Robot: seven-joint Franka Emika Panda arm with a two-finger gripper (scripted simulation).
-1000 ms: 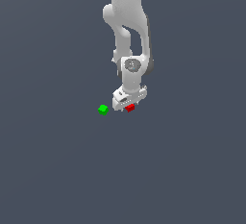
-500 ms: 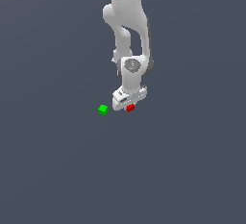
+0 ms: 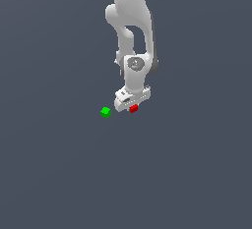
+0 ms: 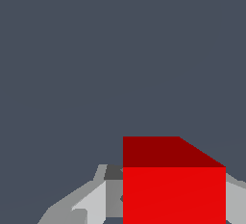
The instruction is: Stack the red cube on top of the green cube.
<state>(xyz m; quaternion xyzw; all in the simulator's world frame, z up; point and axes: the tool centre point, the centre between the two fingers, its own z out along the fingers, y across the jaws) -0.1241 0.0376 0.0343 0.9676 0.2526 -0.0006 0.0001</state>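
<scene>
**Red cube at the tool, green cube apart on the bench**

The tool (image 3: 132,106) is seen in the exterior view at the lower end of the white arm (image 3: 132,36), which comes down from the top of the picture. The tool is pointed downward and is set low, close to the bench (image 3: 59,174). The red cube (image 3: 133,108) is seen right at the tool's tip, partly covered by the white tool body. In the wrist view the red cube (image 4: 174,189) fills much of the near field, and grey-white fingers (image 4: 91,201) are seen flanking it on either side. The fingers appear to be closed narrowly about the red cube, though actual contact of the pads with its faces cannot be told for certain from these pictures. Whether the cube is resting on the bench or is raised just off it cannot be told either.

The green cube (image 3: 105,111) is seen lying on the bench, near the tool and toward the exterior view's left of it, clearly apart from the red cube and not touched by anything. It is not caught in the wrist view. Both cubes are placed near the middle of the bench, well away from any edge or corner that is shown. The red cube is not yet set on the green cube.
</scene>
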